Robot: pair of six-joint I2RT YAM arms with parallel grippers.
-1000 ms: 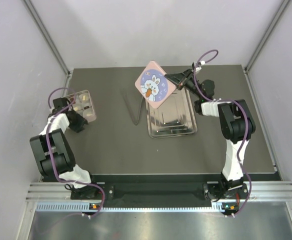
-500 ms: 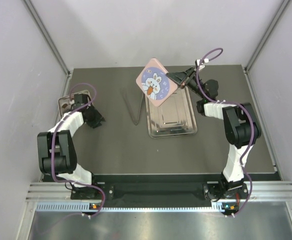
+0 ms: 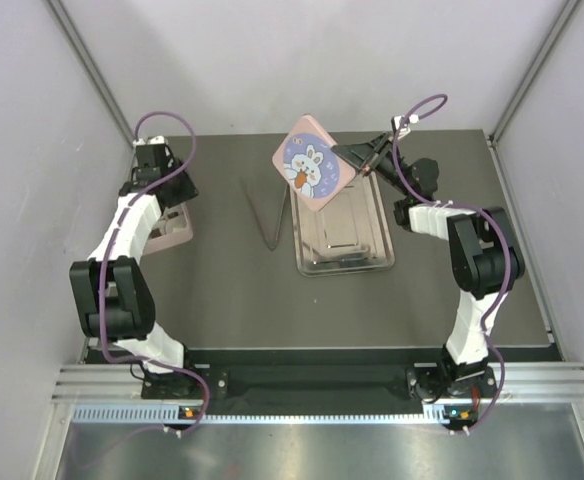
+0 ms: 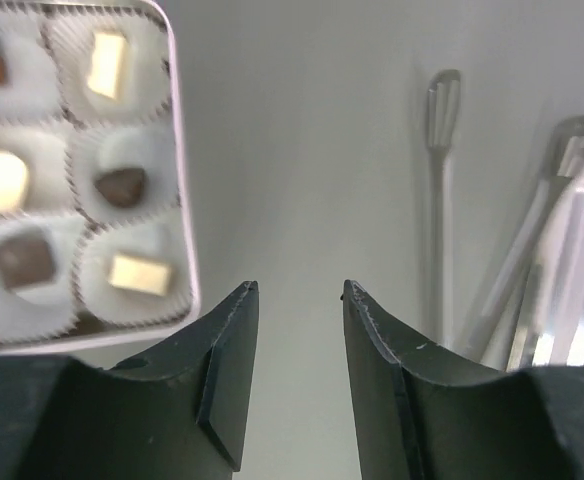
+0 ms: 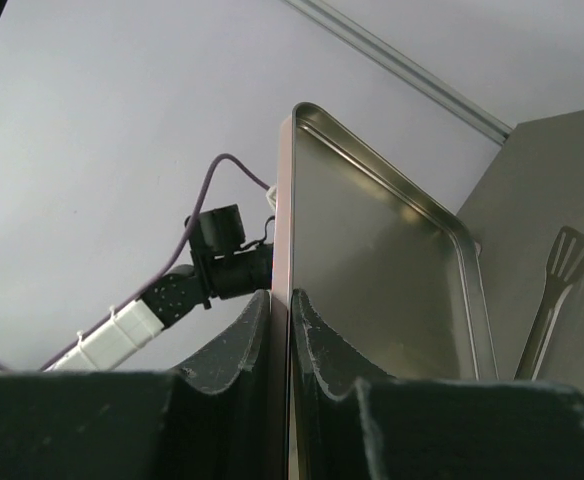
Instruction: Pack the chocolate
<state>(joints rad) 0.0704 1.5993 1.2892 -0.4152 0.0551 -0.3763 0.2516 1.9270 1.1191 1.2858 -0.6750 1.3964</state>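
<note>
Our left pincer [image 4: 297, 290] stands spread, with nothing between its jaws and only bare table [image 4: 292, 120] beneath the gap. Just beside its left fingertip in the wrist view lies the corner of the pink tin [image 4: 179, 150]. It is lined with white paper cups [image 4: 32, 290], each holding one piece of the chocolate [image 4: 122, 186]: dark, mid brown and cream pieces, all up and to the left of the fingertips and none touched. Out to the other side of this pincer we see the metal tongs [image 3: 262, 213] lying on the table, and beyond them the steel tray [image 3: 344, 245], whose contents we cannot tell. Our right pincer [image 5: 280, 298] is pressed together on the thin edge of the rabbit lid [image 3: 312, 166], holding it tilted in the air over the far end of the tray, well apart from the tin.
</note>
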